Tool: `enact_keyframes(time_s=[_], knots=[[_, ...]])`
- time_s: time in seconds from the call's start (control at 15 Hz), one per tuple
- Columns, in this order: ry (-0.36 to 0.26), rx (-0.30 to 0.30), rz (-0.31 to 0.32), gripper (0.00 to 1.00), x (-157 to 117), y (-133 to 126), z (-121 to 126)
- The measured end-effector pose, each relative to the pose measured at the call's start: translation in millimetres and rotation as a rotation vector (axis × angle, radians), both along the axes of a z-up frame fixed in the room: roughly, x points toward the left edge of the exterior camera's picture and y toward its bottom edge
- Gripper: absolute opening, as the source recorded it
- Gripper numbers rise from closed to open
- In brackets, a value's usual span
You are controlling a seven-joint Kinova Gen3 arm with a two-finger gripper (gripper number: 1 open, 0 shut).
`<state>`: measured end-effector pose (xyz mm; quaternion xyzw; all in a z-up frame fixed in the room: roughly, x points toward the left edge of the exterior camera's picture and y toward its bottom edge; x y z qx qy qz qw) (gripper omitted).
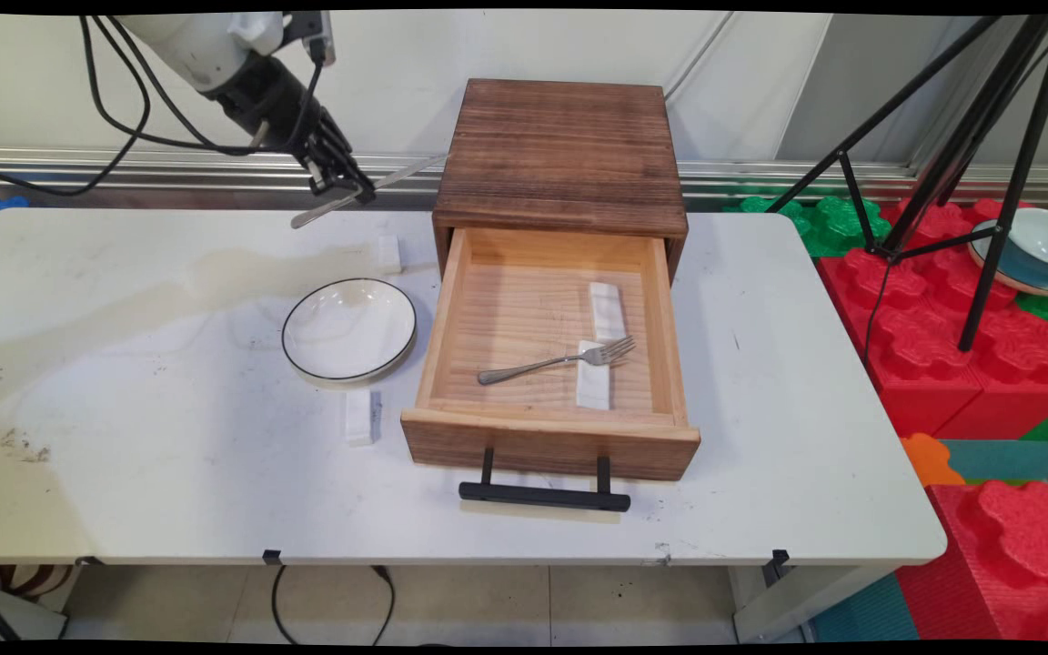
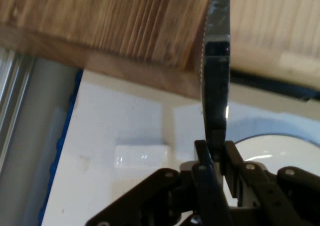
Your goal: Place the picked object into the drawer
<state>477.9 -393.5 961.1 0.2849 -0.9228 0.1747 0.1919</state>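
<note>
Stains mark the left part of the white tabletop [image 1: 124, 455]: a pale brownish smear runs across it toward the middle, with dark specks near the left edge. Above this side, raised clear of the surface, the end effector [image 1: 342, 186] is clenched on a table knife [image 1: 369, 189], which it holds by the middle so that one end points down to the left and the other reaches right toward the wooden box. In the hand view the fingers [image 2: 202, 161] pinch the knife [image 2: 216, 80] edge-on, its serrated blade running up past the box's corner.

Below the end effector a small white block [image 1: 388, 254] lies on the tabletop, just left of the box. Nearer the camera sits a round white plate [image 1: 348, 328] with a dark rim, and a second white block [image 1: 361, 417] lies just in front of it.

In the middle stands a dark wooden box [image 1: 560, 155] with its drawer [image 1: 549, 441] pulled out toward the camera, a black bar handle [image 1: 544, 496] on its front. Inside the drawer a fork [image 1: 556, 361] lies across a white block [image 1: 593, 387], tines to the right; another white block [image 1: 606, 310] lies just behind it.

Behind the tabletop a pale wall carries a metal rail. To the right, off the tabletop, big red and green foam blocks [image 1: 942, 337] cover the floor, a black tripod [image 1: 988, 164] stands over them, and a blue and white bowl [image 1: 1038, 250] rests on one red block. Pale floor tiles show under the tabletop's near edge.
</note>
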Motion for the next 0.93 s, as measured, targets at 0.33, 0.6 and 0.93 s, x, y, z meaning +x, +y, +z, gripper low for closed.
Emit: enact_keyframes(time_s=[0.33,0.6,0.93], knots=[[0.056,-0.031,-0.030,0.00,-23,14,23],[0.108,-0.053,-0.067,0.00,-54,19,39],[0.160,-0.067,-0.110,0.00,-100,15,45]])
